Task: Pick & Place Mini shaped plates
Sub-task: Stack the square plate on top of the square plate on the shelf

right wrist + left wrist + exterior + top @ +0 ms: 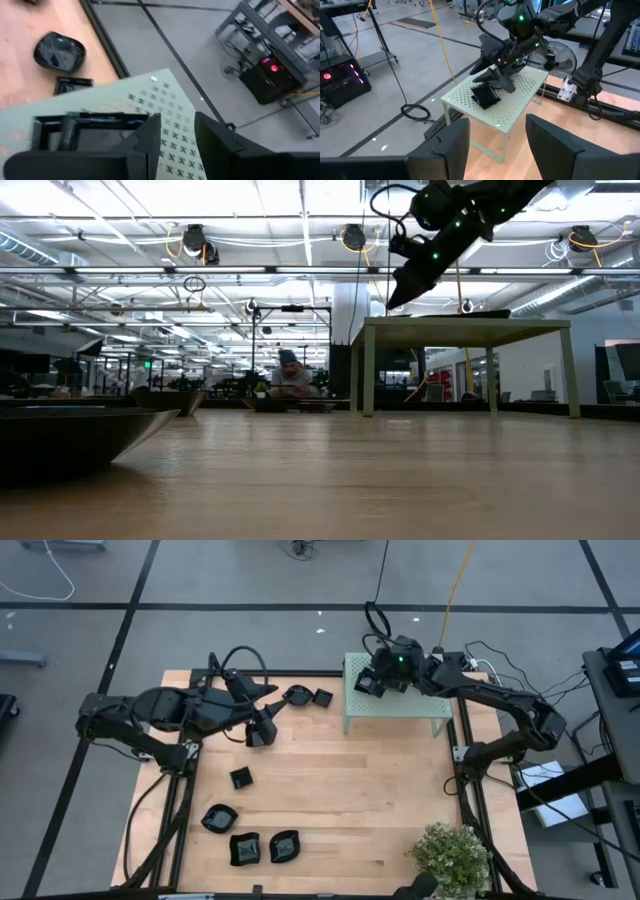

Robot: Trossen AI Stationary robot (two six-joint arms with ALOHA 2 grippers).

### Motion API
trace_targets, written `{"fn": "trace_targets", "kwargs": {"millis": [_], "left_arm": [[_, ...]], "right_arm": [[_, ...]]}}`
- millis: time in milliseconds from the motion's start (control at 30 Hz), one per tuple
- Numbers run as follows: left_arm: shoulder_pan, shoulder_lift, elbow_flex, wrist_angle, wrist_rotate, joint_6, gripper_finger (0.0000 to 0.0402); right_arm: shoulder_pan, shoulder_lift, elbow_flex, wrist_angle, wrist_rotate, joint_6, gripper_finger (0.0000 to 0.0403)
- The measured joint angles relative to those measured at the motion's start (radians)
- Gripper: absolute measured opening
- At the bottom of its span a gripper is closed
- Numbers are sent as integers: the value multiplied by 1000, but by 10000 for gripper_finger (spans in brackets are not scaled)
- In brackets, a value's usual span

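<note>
Right gripper part open, empty, beside square plate on green perforated box, bench's 1 o'clock: grasp the plate next (left gripper open, empty).

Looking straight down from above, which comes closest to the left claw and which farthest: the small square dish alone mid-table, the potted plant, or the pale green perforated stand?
From the left gripper:
1. Small square dish, on the near side of the gripper, closest.
2. Pale green perforated stand, across the table toward the right arm.
3. Potted plant, at the table's near right corner, farthest.
</note>
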Motion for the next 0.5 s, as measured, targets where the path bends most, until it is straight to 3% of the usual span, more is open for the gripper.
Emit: {"fn": "trace_targets", "kwargs": {"millis": [133,500], "left_arm": [[0,0,0,0,0,1,198],[0,0,0,-1,0,2,198]], "right_arm": [[-2,-5,0,14,-19,-13,109],[-19,-20,0,1,-205,-70,109]]}}
